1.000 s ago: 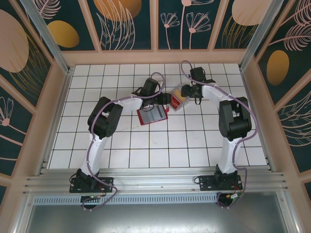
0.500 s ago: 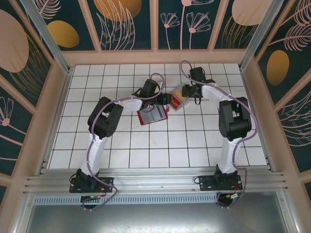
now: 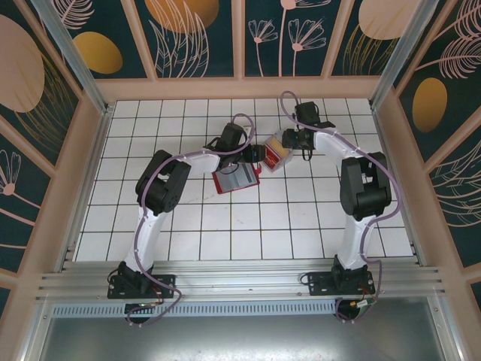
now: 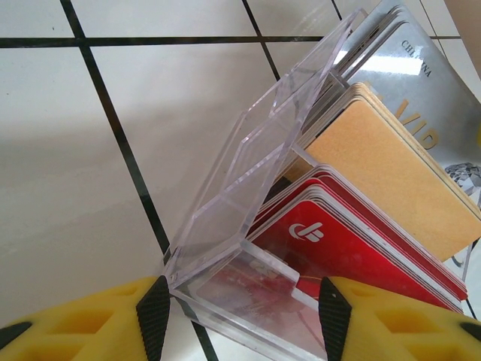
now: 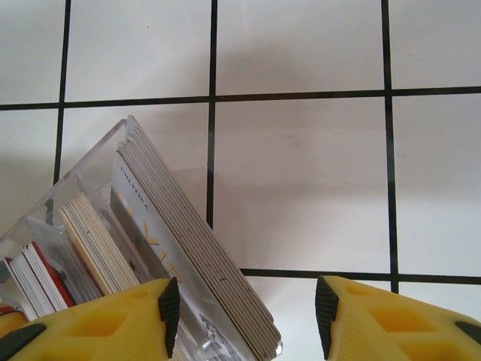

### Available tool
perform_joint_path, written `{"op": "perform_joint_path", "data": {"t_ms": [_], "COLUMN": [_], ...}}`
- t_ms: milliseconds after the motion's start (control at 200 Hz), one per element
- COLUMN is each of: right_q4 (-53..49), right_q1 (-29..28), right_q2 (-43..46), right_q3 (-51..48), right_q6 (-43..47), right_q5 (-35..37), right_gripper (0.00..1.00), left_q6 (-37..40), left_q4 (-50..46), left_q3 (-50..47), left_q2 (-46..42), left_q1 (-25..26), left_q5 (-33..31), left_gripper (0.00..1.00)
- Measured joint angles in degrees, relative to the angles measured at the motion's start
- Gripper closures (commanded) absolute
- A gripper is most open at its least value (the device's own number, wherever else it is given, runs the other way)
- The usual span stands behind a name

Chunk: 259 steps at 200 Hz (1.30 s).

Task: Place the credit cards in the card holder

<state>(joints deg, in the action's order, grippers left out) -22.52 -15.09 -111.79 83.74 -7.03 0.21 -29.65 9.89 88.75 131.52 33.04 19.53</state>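
- The credit cards [image 4: 353, 241] are stood on edge in a clear box [image 4: 225, 286], sorted into red, tan and silver packs, with the lid [image 4: 255, 143] swung open.
- None is seen in the card holder yet.
- The box is placed toward the far edge of the counter [image 3: 225, 241], about midway between its left and right edges.
- The card holder [image 3: 235, 179] is laid open just beside the box, on the side nearer the front edge and slightly left.
- The left hand [image 4: 240, 316] is set about half open around the near end of the box. Both pads appear to be pressed against its walls, so the box is judged to be held steady.
- The right hand [image 5: 244, 316] is held partly open at the far end of the box. A corner of the silver cards [image 5: 195, 256] lies between the jaws, but a clear gap is left to the right finger, so nothing is gripped.
- The step in hand is judged to be the first pick from the box.
- For the next move, the right hand must be centred over a thin pack and closed across the card faces. The pack must then be drawn out along its slot while the box is kept pinned.
- A skewed grip could jam the cards or tip the box.
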Motion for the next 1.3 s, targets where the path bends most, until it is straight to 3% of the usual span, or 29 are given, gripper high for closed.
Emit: {"op": "perform_joint_path", "data": {"t_ms": [901,1111,1296], "right_q4": [-0.4,-0.4,-0.4], "right_q1": [-0.4,-0.4,-0.3], "right_q2": [-2.9,-2.4,-1.2], "right_q3": [1.8,1.7,1.7], "right_q6": [0.8,0.7,0.8], "right_q5": [1.1,1.2,1.5], "right_gripper": [0.48,0.53,0.63], "left_q6": [-0.9,-1.1,-1.1], "left_q4": [1.9,1.9,2.0], "left_q3": [-1.0,-1.0,-1.0], "left_q2": [0.0,0.0,0.0], "left_q1": [0.0,0.0,0.0], "left_q5": [0.0,0.0,0.0], "left_gripper": [0.44,0.44,0.44]}}
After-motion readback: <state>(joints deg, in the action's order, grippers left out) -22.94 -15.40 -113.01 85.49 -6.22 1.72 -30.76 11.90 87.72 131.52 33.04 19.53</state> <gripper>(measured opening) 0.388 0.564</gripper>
